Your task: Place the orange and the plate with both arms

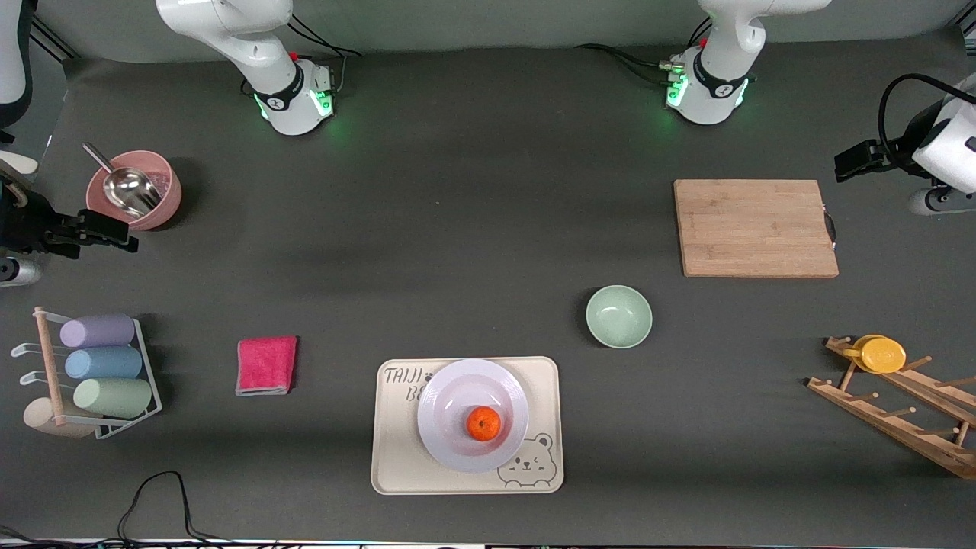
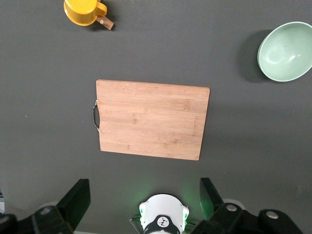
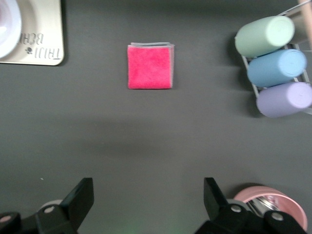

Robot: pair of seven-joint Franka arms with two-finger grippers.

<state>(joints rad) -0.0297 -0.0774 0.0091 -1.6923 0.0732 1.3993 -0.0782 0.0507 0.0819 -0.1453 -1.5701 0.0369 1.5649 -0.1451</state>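
Observation:
The orange [image 1: 483,423] lies in the white plate [image 1: 457,396]. The plate rests on a cream tray [image 1: 396,457] with a bear drawing, near the front camera at the table's middle. A slice of the plate [image 3: 6,24] and the tray's corner [image 3: 46,46] show in the right wrist view. My left gripper [image 1: 842,164] [image 2: 144,195] hangs open and empty, high over the table's edge at the left arm's end. My right gripper [image 1: 126,238] [image 3: 147,192] is open and empty too, up over the right arm's end beside the pink bowl. Both are well away from the plate.
A wooden cutting board [image 1: 755,227] [image 2: 152,119] and a pale green bowl [image 1: 619,316] [image 2: 286,51] lie toward the left arm's end. A wooden rack holds a yellow cup [image 1: 881,354]. A pink cloth [image 1: 266,365] [image 3: 150,67], a rack of cups [image 1: 103,364] and a pink bowl with a scoop [image 1: 133,189] lie toward the right arm's end.

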